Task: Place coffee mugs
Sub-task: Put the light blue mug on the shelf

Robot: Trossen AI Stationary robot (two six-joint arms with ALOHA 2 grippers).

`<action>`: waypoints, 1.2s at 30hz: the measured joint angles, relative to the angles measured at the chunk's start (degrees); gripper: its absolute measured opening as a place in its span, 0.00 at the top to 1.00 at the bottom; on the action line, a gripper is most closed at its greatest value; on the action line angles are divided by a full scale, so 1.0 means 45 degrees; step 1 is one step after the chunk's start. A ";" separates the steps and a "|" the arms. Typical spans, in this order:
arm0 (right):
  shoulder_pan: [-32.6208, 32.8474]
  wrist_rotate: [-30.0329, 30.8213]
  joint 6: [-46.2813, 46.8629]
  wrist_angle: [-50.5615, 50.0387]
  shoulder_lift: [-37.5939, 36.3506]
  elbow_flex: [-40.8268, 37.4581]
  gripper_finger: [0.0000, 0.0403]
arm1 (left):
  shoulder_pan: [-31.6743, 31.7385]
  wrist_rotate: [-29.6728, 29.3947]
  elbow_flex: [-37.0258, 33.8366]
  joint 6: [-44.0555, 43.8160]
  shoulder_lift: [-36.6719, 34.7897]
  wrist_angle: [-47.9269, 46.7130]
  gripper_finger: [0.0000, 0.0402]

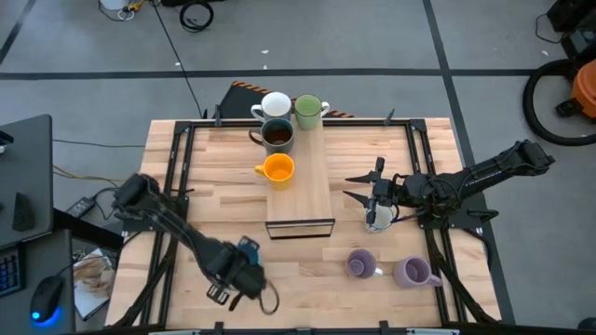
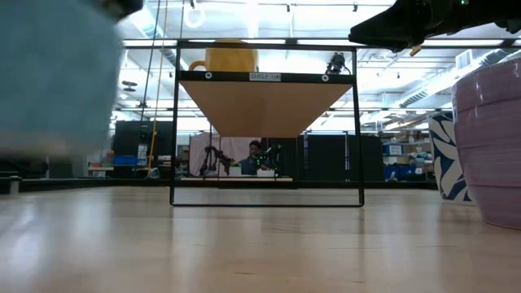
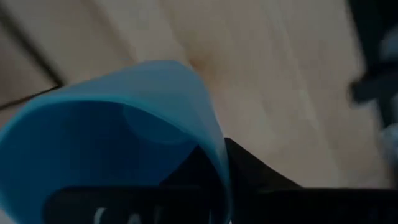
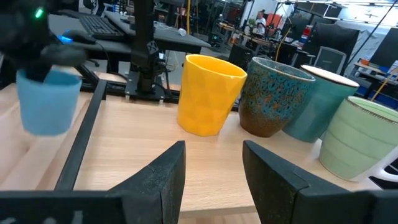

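My left gripper [image 1: 238, 270] is near the table's front edge, shut on a blue mug [image 1: 248, 247], which also shows in the right wrist view [image 4: 47, 102]. My right gripper [image 1: 357, 187] is open and empty, right of the wooden shelf [image 1: 312, 200], pointing toward it. On the shelf stand an orange mug [image 1: 277, 168], a dark brown mug [image 1: 277, 136], a teal mug [image 1: 275, 105] and a green mug [image 1: 308, 110]. A white patterned mug [image 1: 377, 219] stands on the table under the right arm. Two light purple mugs [image 1: 361, 263] [image 1: 411, 272] are on the table at the front right. My left gripper holds the blue mug by its wall at the rim [image 3: 214, 134], with one finger [image 3: 186, 177] inside the mug and the other [image 3: 267, 180] outside. The mug is lifted clear of the table, with its mouth toward the wrist.
The shelf has a black metal frame [image 2: 264, 203] and open room beneath it. Black rails [image 1: 177, 167] run along the table's left and right sides. A desk with a keyboard [image 1: 9, 270] stands off the table's left. A person [image 2: 256, 156] sits far behind the table.
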 joint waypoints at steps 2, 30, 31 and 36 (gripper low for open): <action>0.0000 0.0000 0.0080 0.0000 0.0000 0.0000 0.59 | 0.0418 0.0079 0.0396 -0.1285 -0.0587 -0.0410 0.92; 0.0000 -0.0015 0.0183 -0.0041 0.0005 0.0000 0.59 | 0.4308 -0.2168 0.4327 -0.0150 -0.1215 -0.4222 0.93; 0.0000 -0.0015 0.0183 -0.0034 0.0005 0.0000 0.59 | 0.4308 -0.2168 0.4379 0.0123 -0.1044 -0.4223 0.93; 0.0000 -0.0015 0.0226 -0.0042 0.0005 0.0000 0.59 | 0.4490 -0.2229 0.5122 0.1040 -0.0252 -0.4515 0.93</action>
